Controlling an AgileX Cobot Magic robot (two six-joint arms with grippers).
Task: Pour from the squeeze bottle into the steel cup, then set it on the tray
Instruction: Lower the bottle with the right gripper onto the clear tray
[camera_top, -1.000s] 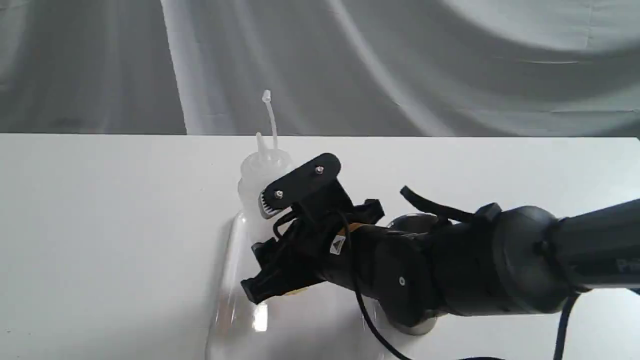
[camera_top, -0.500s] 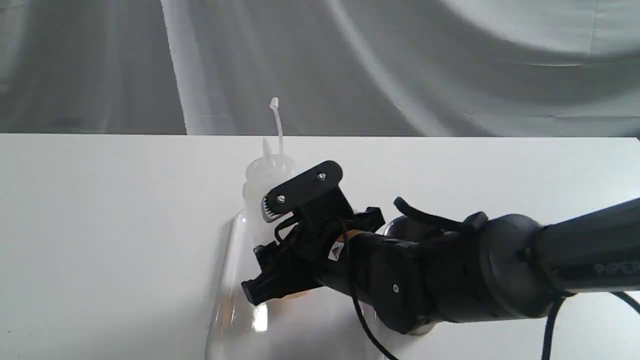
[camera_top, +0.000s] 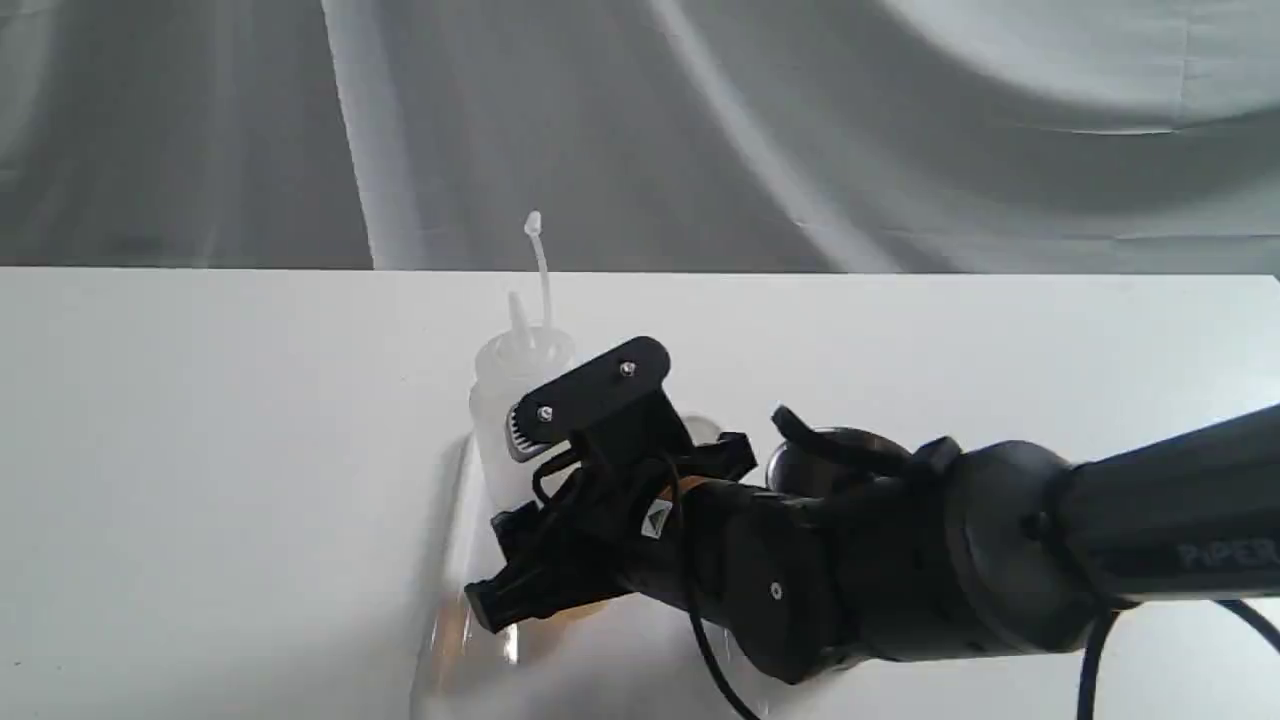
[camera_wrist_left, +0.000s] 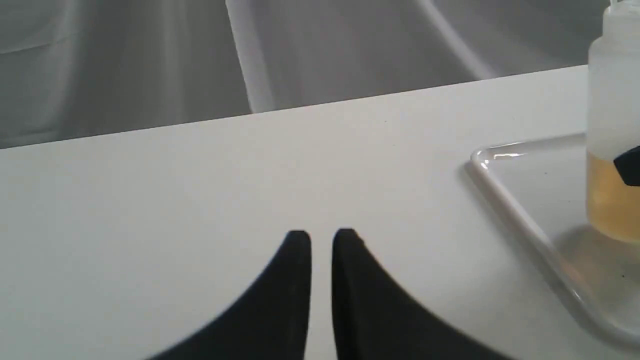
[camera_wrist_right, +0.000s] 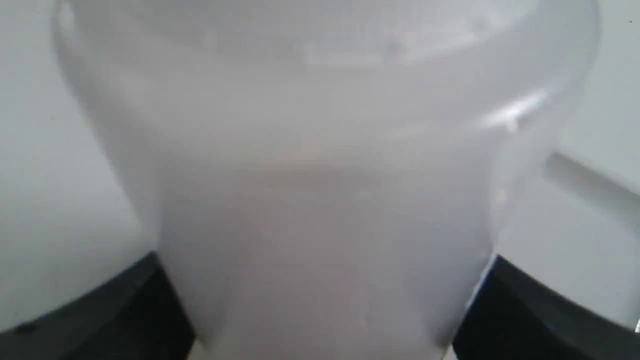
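The squeeze bottle stands upright over the far end of the clear tray, its nozzle and cap strap pointing up. My right gripper is shut on the bottle's body. In the right wrist view the whitish bottle fills the picture between the two black fingers. Seen from the left wrist, amber liquid sits low in the bottle, whose base is at or just above the tray. The steel cup is mostly hidden behind my right arm. My left gripper hovers shut over bare table.
The white table ends at a grey draped cloth at the back. My right arm reaches in from the right and covers the tray's right part. A black cable hangs under the wrist.
My right gripper has lowered the bottle towards the tray and, in the last half second, shifted it slightly left. The grip has not changed.
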